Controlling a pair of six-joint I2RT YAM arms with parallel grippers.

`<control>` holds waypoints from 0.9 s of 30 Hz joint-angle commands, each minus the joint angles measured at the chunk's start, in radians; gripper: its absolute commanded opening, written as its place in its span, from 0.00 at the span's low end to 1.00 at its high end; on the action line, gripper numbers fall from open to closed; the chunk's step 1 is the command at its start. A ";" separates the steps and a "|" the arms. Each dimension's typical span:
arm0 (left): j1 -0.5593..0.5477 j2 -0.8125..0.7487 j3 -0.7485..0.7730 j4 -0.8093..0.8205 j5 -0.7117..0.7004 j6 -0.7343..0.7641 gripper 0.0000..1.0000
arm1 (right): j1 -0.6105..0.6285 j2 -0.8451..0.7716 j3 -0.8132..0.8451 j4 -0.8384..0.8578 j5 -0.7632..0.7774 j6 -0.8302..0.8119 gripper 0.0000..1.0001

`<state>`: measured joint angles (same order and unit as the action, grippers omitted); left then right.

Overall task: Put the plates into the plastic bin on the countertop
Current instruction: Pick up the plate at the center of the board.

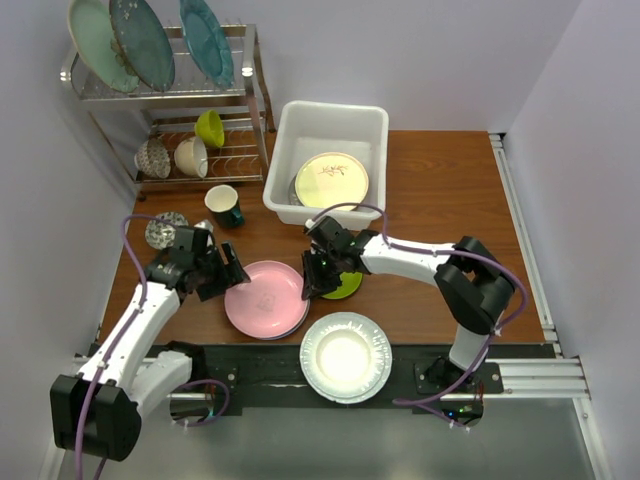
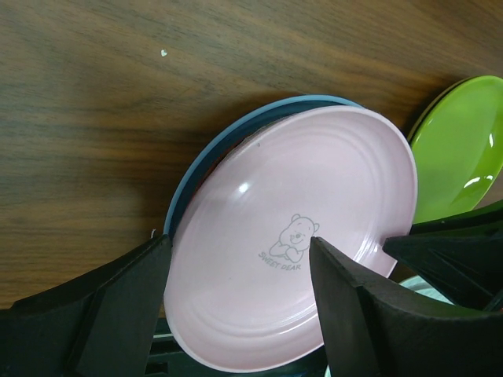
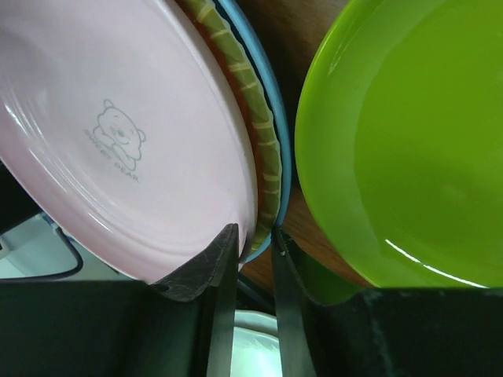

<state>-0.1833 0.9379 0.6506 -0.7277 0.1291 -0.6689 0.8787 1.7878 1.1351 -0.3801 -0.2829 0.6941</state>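
Observation:
A pink plate (image 1: 265, 295) with a bear print tops a stack on the countertop (image 1: 440, 200); a striped plate (image 3: 263, 133) and a blue plate (image 3: 279, 157) lie under it. My right gripper (image 3: 254, 233) is shut on the right rim of the pink plate (image 3: 118, 141), one finger over it, the other just outside it, above the striped and blue rims. A lime green plate (image 1: 348, 288) lies just right of it. My left gripper (image 2: 236, 243) hangs open over the pink plate's (image 2: 299, 259) left edge. A white fluted plate (image 1: 343, 355) sits near the front. The plastic bin (image 1: 330, 118) holds a cream plate (image 1: 332, 180).
A wire dish rack (image 1: 170, 100) at the back left carries large teal plates and small bowls. A dark green mug (image 1: 223, 205) and a patterned bowl (image 1: 165, 230) stand between the rack and my left arm. Walls close in left and right.

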 commanded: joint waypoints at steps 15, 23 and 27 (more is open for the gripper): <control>0.008 -0.034 -0.003 0.007 0.026 0.017 0.76 | 0.014 -0.065 0.097 -0.114 0.117 -0.038 0.05; 0.007 -0.054 0.021 -0.015 -0.014 0.006 0.76 | 0.016 -0.113 0.120 -0.147 0.145 -0.045 0.04; 0.008 -0.057 0.037 -0.022 -0.025 0.005 0.78 | 0.016 -0.134 0.134 -0.169 0.160 -0.050 0.03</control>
<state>-0.1833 0.8967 0.6487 -0.7391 0.1226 -0.6693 0.8898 1.7168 1.2129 -0.5270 -0.1478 0.6590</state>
